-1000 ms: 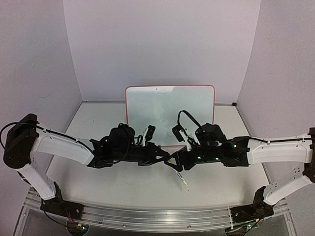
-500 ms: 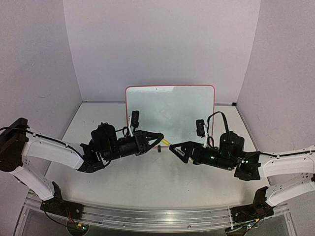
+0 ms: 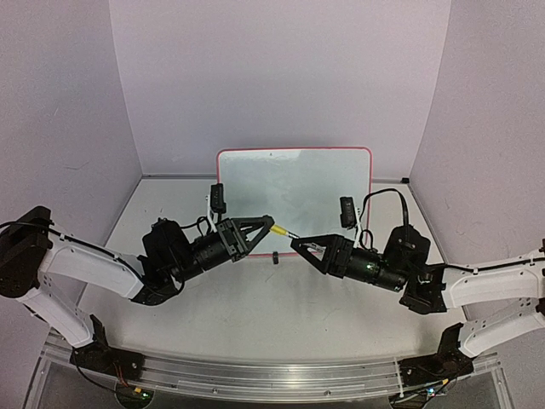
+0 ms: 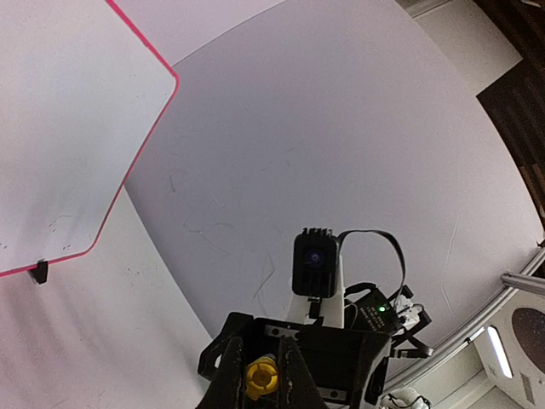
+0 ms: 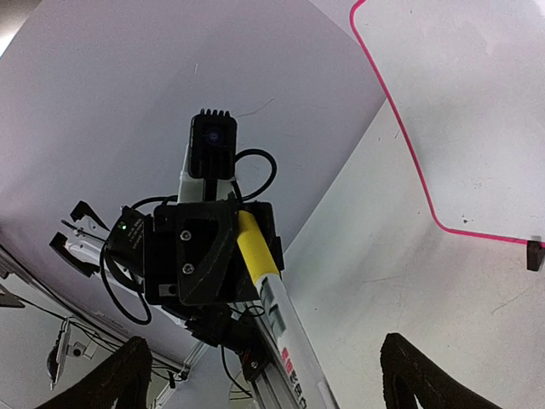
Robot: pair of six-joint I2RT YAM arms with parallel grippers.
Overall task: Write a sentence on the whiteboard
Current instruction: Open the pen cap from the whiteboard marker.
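Note:
The whiteboard (image 3: 294, 187) stands at the back of the table, and no written sentence shows on it. My left gripper (image 3: 266, 223) is shut on the yellow cap (image 4: 262, 377) of a white marker (image 3: 279, 230), held in the air in front of the board. The marker's body (image 5: 285, 328) runs from the left gripper into the gap of my right gripper (image 3: 295, 242). In the right wrist view the right fingers (image 5: 128, 375) stand wide apart on either side of it, open. The board also shows in the left wrist view (image 4: 60, 128) and the right wrist view (image 5: 477, 111).
A small black clip foot (image 3: 276, 257) of the board sits on the table below the two grippers; it also shows in the left wrist view (image 4: 38, 272) and the right wrist view (image 5: 534, 254). Grey walls close in the table on three sides.
Both arms have drawn back and their grippers have risen. The marker, which hung low below the right gripper, is now held up by the left gripper at its cap.

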